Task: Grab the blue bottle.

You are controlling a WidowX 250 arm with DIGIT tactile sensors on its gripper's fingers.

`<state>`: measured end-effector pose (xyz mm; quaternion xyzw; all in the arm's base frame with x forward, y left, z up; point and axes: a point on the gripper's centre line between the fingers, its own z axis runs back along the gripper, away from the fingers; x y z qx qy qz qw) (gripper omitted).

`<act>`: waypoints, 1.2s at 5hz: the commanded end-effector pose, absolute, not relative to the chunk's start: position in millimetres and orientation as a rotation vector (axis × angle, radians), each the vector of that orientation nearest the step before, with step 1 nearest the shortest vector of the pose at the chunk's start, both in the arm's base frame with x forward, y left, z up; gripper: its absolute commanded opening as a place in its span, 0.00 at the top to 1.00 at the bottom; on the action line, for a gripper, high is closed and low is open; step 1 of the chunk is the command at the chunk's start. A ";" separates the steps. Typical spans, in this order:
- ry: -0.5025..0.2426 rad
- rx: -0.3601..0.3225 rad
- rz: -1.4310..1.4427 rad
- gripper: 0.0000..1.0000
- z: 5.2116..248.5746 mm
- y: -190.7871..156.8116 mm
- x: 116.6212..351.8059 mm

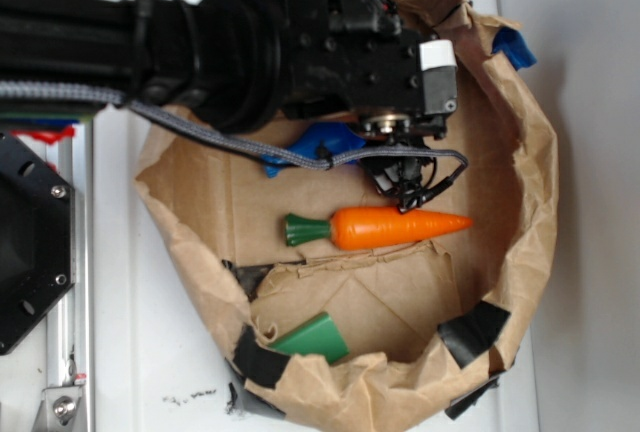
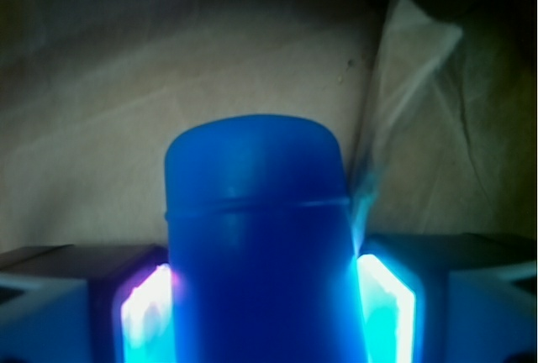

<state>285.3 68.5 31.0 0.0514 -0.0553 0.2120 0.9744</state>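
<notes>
- White desk (image 1: 180, 352) carries a crumpled brown paper nest (image 1: 530, 222), patched along its lower rim with black tape (image 1: 472, 332), and every toy lies inside it.
- Seen from the wrist, the blue bottle (image 2: 256, 245) sits squarely between the jaws, its body filling the gap and a lit finger pad (image 2: 382, 313) standing close on either side.
- Its long axis runs straight ahead out of the jaws, with one rounded end pointing away from the camera toward the paper wall beyond.
- I judge the jaws closed on the bottle, or at least pressed against both its flanks; no gap shows at either side.
- In the exterior view the arm's black wrist housing (image 1: 330, 42) hides most of the bottle, and only a blue patch (image 1: 325, 142) shows beside the gripper (image 1: 405, 187).
- An orange toy carrot (image 1: 385, 228) lies just beyond the jaws on the paper floor, its length running roughly parallel to the arm; whether the fingertips touch it cannot be told.
- A green piece (image 1: 315, 337) rests well apart, near the nest's lower rim, and a scrap of blue tape (image 1: 515, 49) sits on the far upper edge.
- Nothing stands between the jaws and the bottle, so what likely remains is a clean lift; the smooth plastic may slip if the grip is light.
</notes>
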 end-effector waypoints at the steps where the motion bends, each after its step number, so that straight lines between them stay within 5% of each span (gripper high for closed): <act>1: -0.146 0.058 0.371 1.00 78.1 66.1 288.8; 3: -0.116 -0.017 0.291 1.00 117.6 55.5 281.2; 6: -0.147 0.019 -0.165 1.00 160.2 19.0 270.7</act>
